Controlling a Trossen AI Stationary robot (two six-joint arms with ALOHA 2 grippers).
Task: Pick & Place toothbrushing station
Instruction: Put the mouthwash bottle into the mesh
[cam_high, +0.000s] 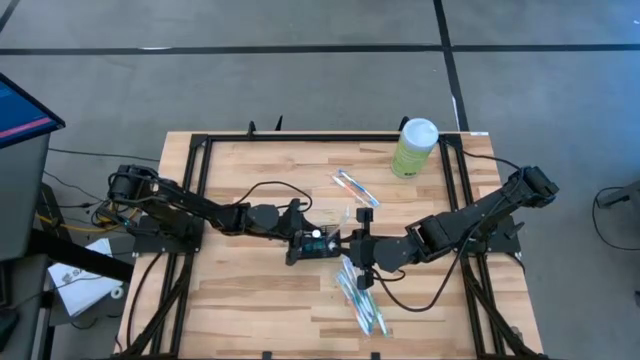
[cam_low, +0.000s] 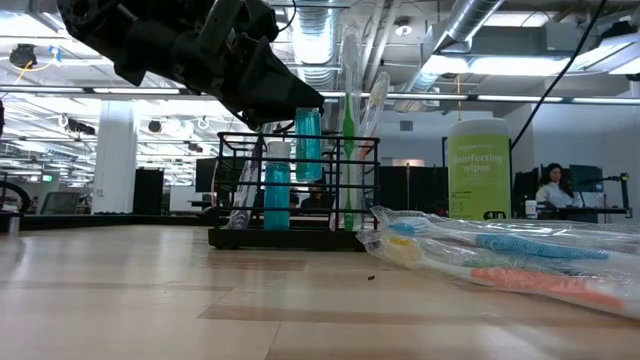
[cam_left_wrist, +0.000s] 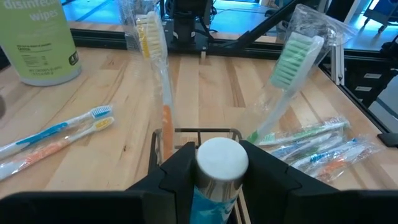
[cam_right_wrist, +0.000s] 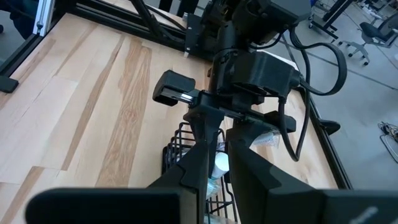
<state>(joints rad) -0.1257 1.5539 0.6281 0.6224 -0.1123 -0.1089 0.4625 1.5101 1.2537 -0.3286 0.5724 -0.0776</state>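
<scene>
The toothbrushing station, a low black wire holder (cam_high: 316, 244), stands on its base at the middle of the table (cam_low: 296, 238). Wrapped toothbrushes, one yellow-bristled (cam_left_wrist: 152, 34) and one green-bristled (cam_left_wrist: 296, 61), stand upright in it. A blue tube with a white cap (cam_left_wrist: 221, 163) is partway into it too. My left gripper (cam_high: 300, 241) reaches in from the table's left and is shut on that tube. My right gripper (cam_high: 357, 246) is at the holder's right end. In the right wrist view it points at the holder (cam_right_wrist: 177, 144) and at my left gripper beyond. My left gripper pinches the tube just under its white cap (cam_left_wrist: 221, 186), one finger (cam_left_wrist: 179, 167) on each side. It comes slanting down from the table's left. The tube is upright, partway into the holder, whose wire rim (cam_left_wrist: 199, 130) shows just beyond the cap.
A pale-green wipes canister (cam_high: 414, 147) stands at the far right. Two loose toothbrushes (cam_high: 355, 187) lie beyond the holder. A heap of wrapped toothbrushes (cam_high: 362, 300) lies near the front right, close to my right arm. A person (cam_low: 550, 185) sits in the room behind.
</scene>
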